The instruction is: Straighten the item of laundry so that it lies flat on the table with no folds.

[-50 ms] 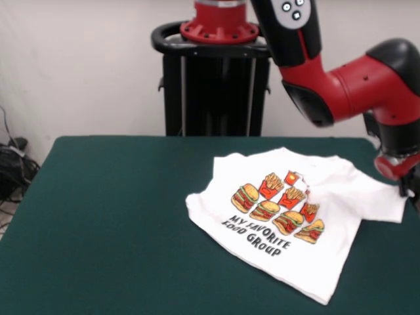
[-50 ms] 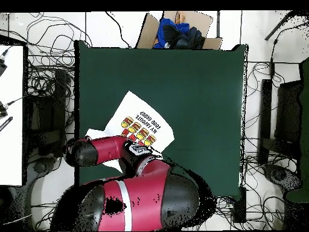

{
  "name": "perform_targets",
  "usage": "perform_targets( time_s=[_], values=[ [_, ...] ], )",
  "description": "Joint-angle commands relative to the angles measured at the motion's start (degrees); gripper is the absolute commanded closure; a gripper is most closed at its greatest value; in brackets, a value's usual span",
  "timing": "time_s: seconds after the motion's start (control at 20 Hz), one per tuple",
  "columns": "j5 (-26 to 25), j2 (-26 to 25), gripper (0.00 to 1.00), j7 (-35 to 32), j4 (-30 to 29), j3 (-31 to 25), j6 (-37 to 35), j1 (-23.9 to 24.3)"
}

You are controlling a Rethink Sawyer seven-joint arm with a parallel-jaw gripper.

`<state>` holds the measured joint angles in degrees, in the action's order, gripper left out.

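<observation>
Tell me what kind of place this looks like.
Probably a robotics lab, not a laundry room: a red robot arm works over a green table holding one T-shirt, and loose cables cover the floor around it.

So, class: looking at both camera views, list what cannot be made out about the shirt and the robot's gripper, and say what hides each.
- Gripper: in the front view cut off by the right edge beyond the T-shirt; in the overhead view hidden under the arm. Open or shut cannot be told.
- T-shirt's sleeve and collar on the robot's side: overhead view, covered by the arm.
- T-shirt's underside: hidden against the table in both views.
</observation>
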<state>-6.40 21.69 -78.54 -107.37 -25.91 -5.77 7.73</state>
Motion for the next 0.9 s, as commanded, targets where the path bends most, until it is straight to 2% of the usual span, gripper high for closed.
perform_targets(
  time_s=[0.05, 0.9],
  values=[
    [4.3, 0.5, 1.00, -14.0, 3.1, -1.3, 2.1, -1.6],
    [5.1, 0.3, 1.00, -13.5, 3.6, -0.6, 2.0, -2.3]
  ],
)
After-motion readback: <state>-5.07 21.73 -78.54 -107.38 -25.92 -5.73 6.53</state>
